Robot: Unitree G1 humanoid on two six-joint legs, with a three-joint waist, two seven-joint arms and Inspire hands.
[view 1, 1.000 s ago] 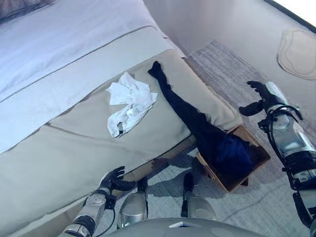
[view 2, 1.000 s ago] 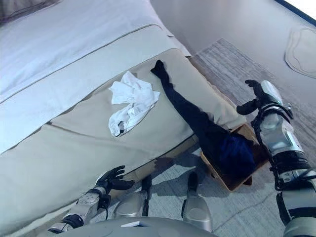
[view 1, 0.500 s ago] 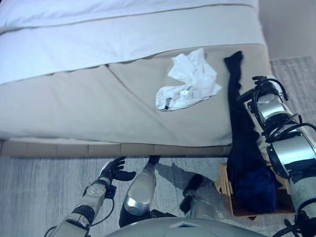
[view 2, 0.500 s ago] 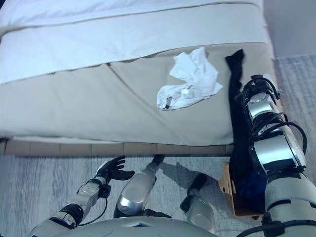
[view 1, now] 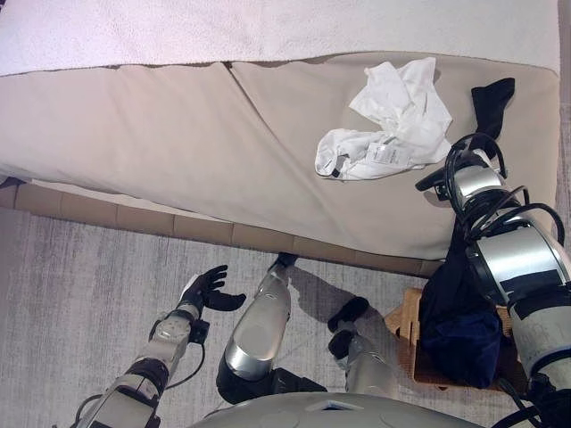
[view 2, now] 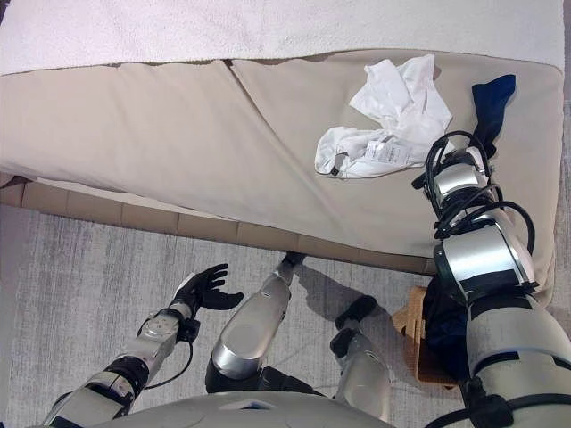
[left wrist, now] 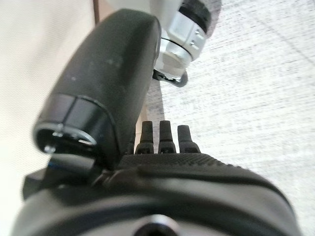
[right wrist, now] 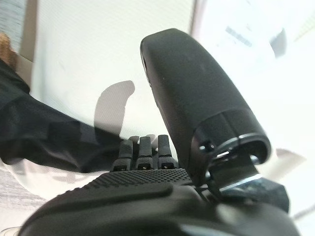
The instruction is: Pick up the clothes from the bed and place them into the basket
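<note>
Right robot hand (view 1: 443, 181) spread empty over navy garment (view 1: 459, 308) trailing from bed (view 1: 178, 134) into basket (view 1: 406, 325) lower right; white garment (view 1: 393, 120) upper right; left robot hand (view 1: 207, 290) spread, lower left.

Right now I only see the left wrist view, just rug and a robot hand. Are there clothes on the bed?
Observer: Yes. A white cloth lies crumpled on the bed.
Operator: Is that all?
Observer: No. A dark garment has one end on the bed and its bulk down in the basket on the floor.
Operator: Is the other robot hand holding it?
Observer: No. The right robot hand is open, its fingers straight, right by the dark garment.
</note>
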